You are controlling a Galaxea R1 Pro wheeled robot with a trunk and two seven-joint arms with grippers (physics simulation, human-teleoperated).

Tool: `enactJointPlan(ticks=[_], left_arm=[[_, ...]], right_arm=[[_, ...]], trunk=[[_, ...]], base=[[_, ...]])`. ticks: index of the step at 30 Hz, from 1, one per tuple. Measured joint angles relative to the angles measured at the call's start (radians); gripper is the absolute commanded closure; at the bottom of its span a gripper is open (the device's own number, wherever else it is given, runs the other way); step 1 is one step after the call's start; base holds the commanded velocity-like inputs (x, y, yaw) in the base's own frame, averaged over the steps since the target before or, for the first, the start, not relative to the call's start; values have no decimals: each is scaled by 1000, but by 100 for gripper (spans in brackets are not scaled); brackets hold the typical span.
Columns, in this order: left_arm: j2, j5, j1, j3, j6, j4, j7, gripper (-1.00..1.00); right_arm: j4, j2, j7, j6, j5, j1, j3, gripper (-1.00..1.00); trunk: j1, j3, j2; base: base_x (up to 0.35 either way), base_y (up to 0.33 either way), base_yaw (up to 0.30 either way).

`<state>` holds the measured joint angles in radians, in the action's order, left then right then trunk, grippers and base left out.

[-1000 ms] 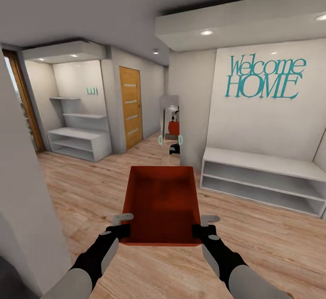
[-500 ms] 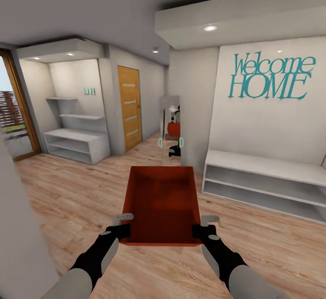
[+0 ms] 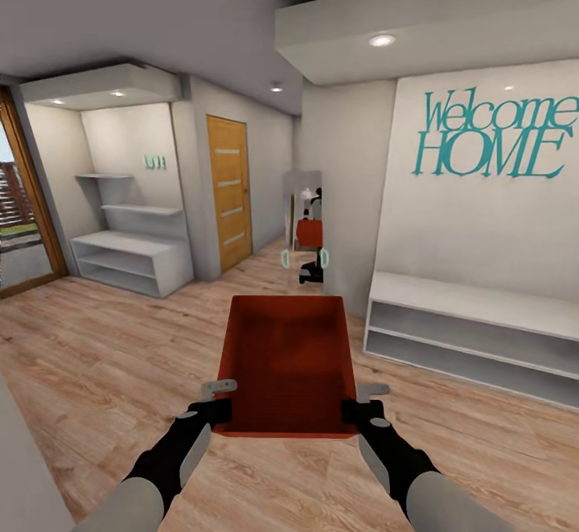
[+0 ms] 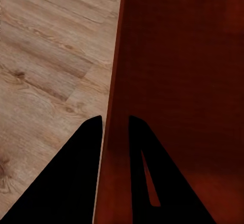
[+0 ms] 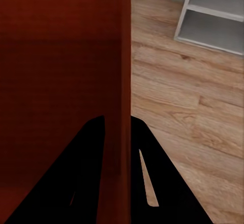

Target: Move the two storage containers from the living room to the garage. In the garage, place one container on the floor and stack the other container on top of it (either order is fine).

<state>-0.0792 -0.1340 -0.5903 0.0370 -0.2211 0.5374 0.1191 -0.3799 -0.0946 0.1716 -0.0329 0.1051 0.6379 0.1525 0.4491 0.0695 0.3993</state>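
orange-red bin [image 3: 287,363] between both claws

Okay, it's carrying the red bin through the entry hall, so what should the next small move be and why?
Probably keep rolling forward, veering left toward the orange-wood door. The storage container is clamped by the left gripper and right gripper on its side walls, over the wood plank floor, not concrete.
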Motion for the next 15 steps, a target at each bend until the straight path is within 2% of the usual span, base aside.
enactJointPlan(ticks=[10,15], left_arm=[[1,-2,0,2,0,0,0,100],[1,-2,0,2,0,0,0,100]], right_arm=[[0,-1,1,-1,2,0,1,100],[-1,0,1,-1,2,0,1,100]], trunk=[[0,0,0],[0,0,0]], base=[[322,0,241],[322,0,74]])
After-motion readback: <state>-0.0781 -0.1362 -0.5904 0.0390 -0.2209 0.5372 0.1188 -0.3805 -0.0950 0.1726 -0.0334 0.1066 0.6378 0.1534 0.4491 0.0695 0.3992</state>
